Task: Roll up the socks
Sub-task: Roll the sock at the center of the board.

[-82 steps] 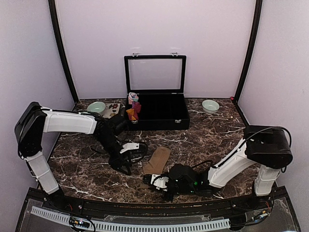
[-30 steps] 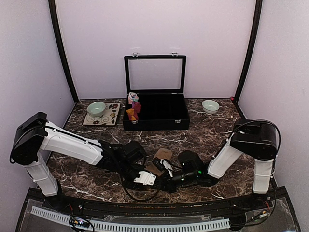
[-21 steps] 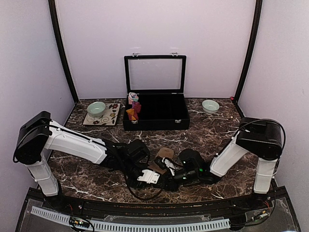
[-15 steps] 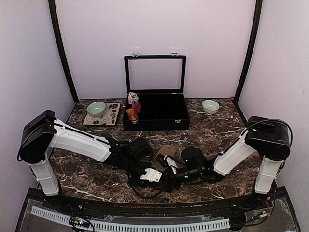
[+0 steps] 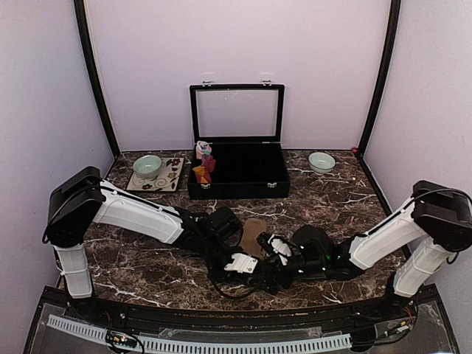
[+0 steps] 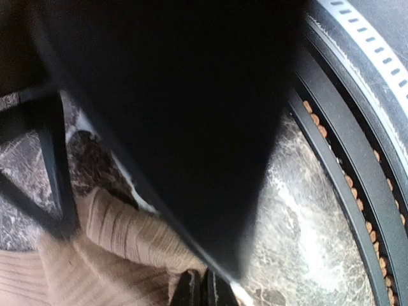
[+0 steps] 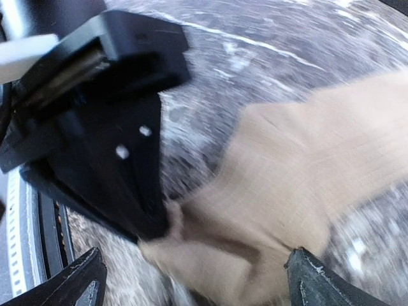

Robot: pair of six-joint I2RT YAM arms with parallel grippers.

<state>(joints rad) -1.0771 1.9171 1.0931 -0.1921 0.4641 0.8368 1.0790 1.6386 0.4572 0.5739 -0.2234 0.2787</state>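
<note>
Tan sock [image 5: 254,230], near side of case [image 5: 237,190]: roll seemingly just begun. Left hand [image 6: 201,290] pinches its end; right hand [image 7: 197,287] spread wide, regrip likely due.

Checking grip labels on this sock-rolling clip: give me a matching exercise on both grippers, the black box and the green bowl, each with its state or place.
1. left gripper
2. right gripper
3. black box
4. green bowl

A. on the patterned mat
B. standing open at the back
C. jaws wide open
D. shut on the tan sock

Pairs: 1-D, 2-C, 3-B, 4-A
</note>
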